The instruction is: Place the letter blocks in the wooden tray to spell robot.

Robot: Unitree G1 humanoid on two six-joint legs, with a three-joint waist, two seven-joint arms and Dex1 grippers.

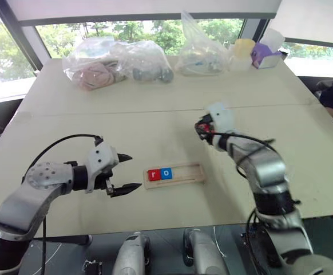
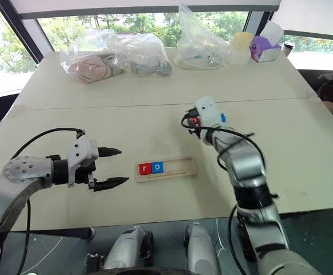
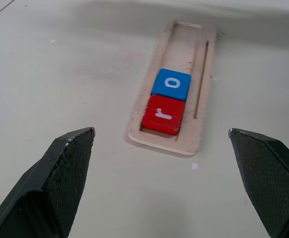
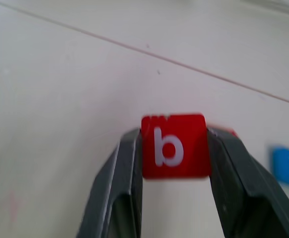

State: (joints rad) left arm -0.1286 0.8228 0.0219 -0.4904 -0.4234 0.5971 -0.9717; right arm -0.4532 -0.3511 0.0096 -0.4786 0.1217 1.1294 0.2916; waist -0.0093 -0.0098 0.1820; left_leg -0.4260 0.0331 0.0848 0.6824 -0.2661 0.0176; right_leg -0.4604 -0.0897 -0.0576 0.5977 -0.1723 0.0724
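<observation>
While we hold the red b block (image 4: pixel 174 147) pinched between the 2 fingers of our right gripper (image 4: pixel 174 163), lifted above the table (image 1: pixel 69 109) beyond the tray's right end, the grip is the main worry: the fingers catch only the tile's 2 side edges, so we judge it could twist or slip on the way over. The wooden tray (image 1: pixel 192 175) lies in front of us with the red r block (image 3: pixel 163 113) and the blue o block (image 3: pixel 171 84) touching each other at its left end; the rest of the groove is bare. If we set the b down tilted or off the groove, it could ride up on the o or nudge both seated tiles, and the light tray may slide. A blue tile (image 4: pixel 288 166) and a sliver of red lie on the table behind the b; their letters are too blurred to read. Our left gripper (image 1: pixel 126 172) hovers just left of the tray, jaws wide and empty, clear of the path. Plastic bags (image 1: pixel 118 63) and a purple tissue box (image 1: pixel 264 55) sit well apart at the far edge.
</observation>
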